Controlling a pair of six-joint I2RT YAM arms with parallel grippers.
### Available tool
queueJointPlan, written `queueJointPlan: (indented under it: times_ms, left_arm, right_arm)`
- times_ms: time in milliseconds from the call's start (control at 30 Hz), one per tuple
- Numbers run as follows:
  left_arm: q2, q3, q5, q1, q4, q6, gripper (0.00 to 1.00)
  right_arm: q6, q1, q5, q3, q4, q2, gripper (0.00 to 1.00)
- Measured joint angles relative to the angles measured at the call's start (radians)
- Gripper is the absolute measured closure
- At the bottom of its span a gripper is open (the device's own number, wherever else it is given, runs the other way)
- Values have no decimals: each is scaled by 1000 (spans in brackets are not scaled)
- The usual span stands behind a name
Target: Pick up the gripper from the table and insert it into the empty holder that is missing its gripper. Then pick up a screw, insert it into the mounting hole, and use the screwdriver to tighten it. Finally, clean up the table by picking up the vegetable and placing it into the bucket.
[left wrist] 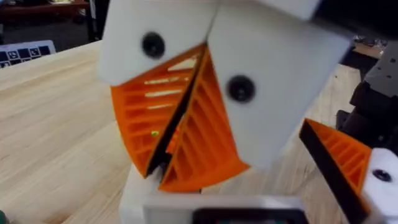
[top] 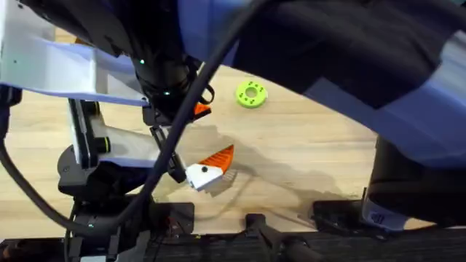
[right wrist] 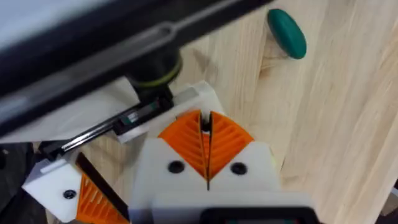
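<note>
The small orange fingertip [top: 220,156] and its white base are one gripper finger, on the black rail of the holder, and from above finger and rail look joined, so I think the job now is the screw. To do that well, the holder must not slide. One arm should press it flat while the other brings the tool straight down over the black dot, not at a slant, and turns slowly so the screw bites. In the right wrist view a thin metal rod [right wrist: 93,134] pokes out from under a dark collar and points toward the holder. It may be the screwdriver's tip, but I cannot be sure, and I cannot tell what is holding it. The right gripper [right wrist: 206,146] has its two orange pads closed on the gripper finger at the holder's rail, with a bit of orange showing between them. The left gripper [left wrist: 177,124] is closed too, with its pads squeezed together along a thin dark line and nothing in them that I can make out. It hangs close above the wood, with the holder just beside it. The dark green vegetable [right wrist: 287,32] lies on bare wood, apart from the holder, so the tidy-up is not done yet. A bright green disc [top: 251,94] rests farther back on the table, well away from the holder.
</note>
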Motion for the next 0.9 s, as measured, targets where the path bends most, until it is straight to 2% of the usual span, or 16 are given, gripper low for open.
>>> queueJointPlan:
  times_ms: [67, 100, 133, 300, 333, 500, 900]
  left_arm:
    - [0, 0, 1, 0, 0, 0, 13]
    - [0, 0, 0, 0, 0, 0, 13]
    - [0, 0, 2, 0, 0, 0, 13]
    - [0, 0, 21, -4, -3, -4, 13]
    - [0, 0, 19, -4, -2, 2, 13]
    - [-1, 0, 13, -3, -2, 15, 13]
    - [-1, 0, 12, -3, -2, 19, 12]
  right_arm:
    - [1, 0, 0, 0, 0, 0, 991]
    - [3, 0, 0, 0, -1, 0, 936]
    - [7, 0, 3, 0, 0, 0, 827]
    - [11, -17, 34, 7, 8, -7, 126]
    - [11, -18, 31, 7, -3, -15, 35]
    - [57, -11, 28, 5, -7, -38, 8]
    - [398, -67, 7, 4, 55, -188, 7]
